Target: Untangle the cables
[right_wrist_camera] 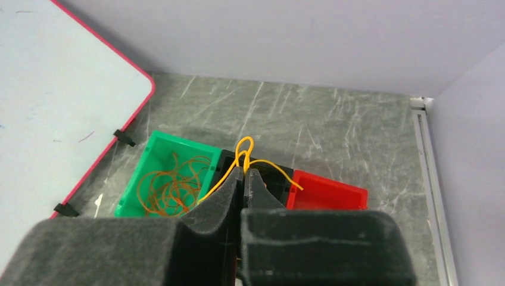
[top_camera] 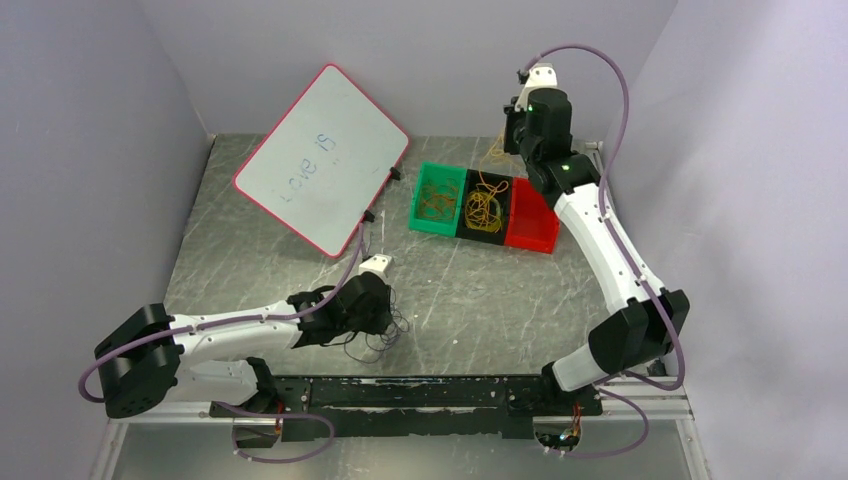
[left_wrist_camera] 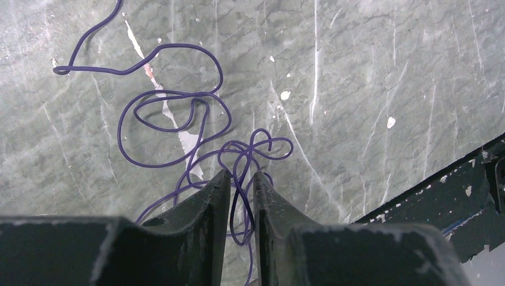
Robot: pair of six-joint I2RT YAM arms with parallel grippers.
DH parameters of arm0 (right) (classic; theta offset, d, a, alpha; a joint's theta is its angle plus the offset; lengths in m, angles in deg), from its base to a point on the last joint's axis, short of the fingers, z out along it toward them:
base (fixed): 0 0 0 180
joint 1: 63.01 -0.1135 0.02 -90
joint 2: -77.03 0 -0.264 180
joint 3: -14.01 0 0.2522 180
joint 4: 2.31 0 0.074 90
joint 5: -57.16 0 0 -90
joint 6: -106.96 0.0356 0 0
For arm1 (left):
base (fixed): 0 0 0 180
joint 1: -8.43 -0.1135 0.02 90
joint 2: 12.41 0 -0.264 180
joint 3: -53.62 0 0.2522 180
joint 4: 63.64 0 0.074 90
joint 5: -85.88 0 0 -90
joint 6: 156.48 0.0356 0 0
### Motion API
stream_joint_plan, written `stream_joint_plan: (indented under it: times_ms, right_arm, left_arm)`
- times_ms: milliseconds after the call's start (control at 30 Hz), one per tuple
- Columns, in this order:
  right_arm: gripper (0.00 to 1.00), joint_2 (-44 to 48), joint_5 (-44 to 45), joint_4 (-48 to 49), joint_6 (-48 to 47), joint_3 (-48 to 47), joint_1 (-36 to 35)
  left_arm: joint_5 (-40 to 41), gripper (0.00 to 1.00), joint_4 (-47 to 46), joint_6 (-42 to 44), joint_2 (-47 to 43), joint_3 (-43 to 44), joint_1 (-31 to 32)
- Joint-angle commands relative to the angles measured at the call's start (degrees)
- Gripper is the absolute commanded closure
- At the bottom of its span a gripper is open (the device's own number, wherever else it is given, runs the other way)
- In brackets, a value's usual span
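Two grips: left claw (left_wrist_camera: 241, 179) nipped narrow on dark cable (left_wrist_camera: 172, 95) looped on table (left_wrist_camera: 387, 71), right claw (right_wrist_camera: 244, 176) clamped on yellow cable (right_wrist_camera: 244, 146) high over black bin (top_camera: 478, 236), likely for colour sorting.

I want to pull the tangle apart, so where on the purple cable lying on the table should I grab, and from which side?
Probably the wide outer loop of the purple cable, from straight above. It lies flat on the table with one strand alone there, whereas the small loops by the left end effector cross over each other.
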Motion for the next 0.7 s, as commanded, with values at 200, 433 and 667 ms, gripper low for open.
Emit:
stream_joint_plan:
  times_ms: [200,433,667]
  right_arm:
    - [1.00,1.5,-7.0,1.9,3.1,6.6,0.4]
    - [1.00,2.9,-8.8,0.1,6.4,10.1,0.4]
    - [1.00,-0.4,-4.9,-0.3,6.8,11.4,0.4]
  left_arm:
    - [1.3,0.73,0.9,-0.4,-0.4,-0.6,0.1]
    - [1.1,0.74,0.5,-0.3,0.3,-0.6,0.1]
    - [0.8,0.75,0.7,-0.1,1.2,0.1,0.1]
